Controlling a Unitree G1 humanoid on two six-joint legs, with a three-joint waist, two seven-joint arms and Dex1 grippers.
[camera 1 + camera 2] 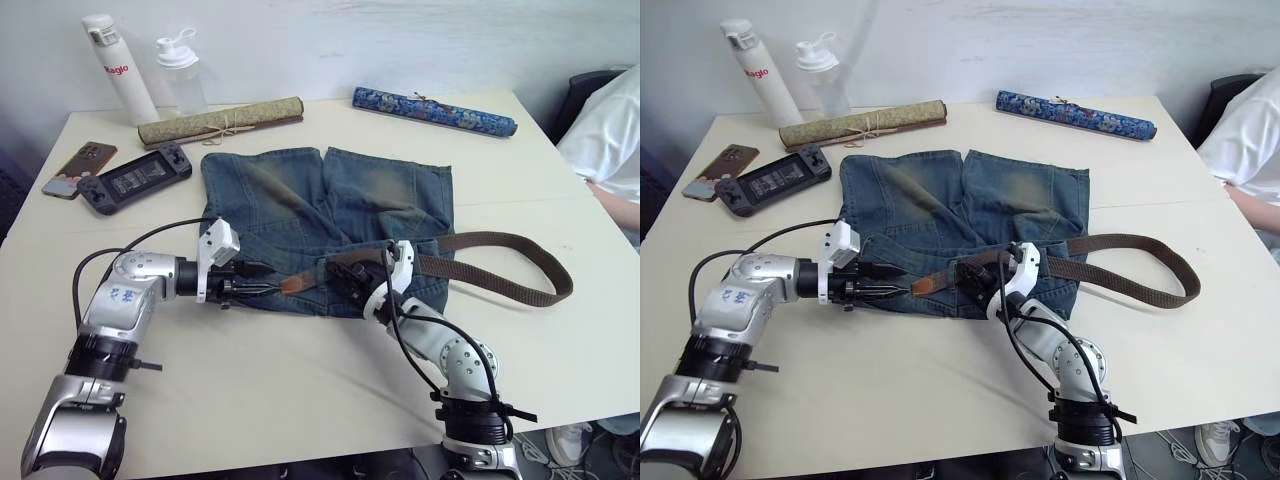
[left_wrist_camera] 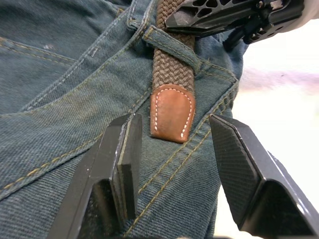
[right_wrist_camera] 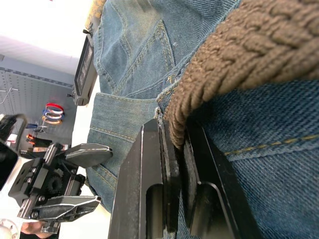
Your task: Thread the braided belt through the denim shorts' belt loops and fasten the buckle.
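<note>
The denim shorts point(image 1: 325, 225) lay flat on the table point(image 1: 300, 380), waistband toward the near edge and legs pointing far. The braided belt point(image 1: 500, 262) ran along the waistband from the right, looping out over the table to the right of the shorts and back. Its tan leather tip point(image 2: 172, 113) had passed under one belt loop point(image 2: 172, 42) and lay on the denim just beyond it.

The left gripper point(image 2: 172, 149) sat at the near-left part of the waistband, fingers partly open on either side of the leather tip, not touching it. The right gripper point(image 3: 174, 149) was near the middle of the waistband, fingers narrowed and pinching the braided strap between its pads point(image 3: 168, 164). The buckle could not be made out.

Along the far side of the table: a white bottle point(image 1: 118, 68), a clear bottle point(image 1: 181, 72), a rolled olive mat point(image 1: 220, 121) and a blue patterned roll point(image 1: 433, 111). At far left, a handheld game console point(image 1: 135, 178) and a phone point(image 1: 78, 168). A person in a white sleeve point(image 1: 610, 130) sat at the right edge.
</note>
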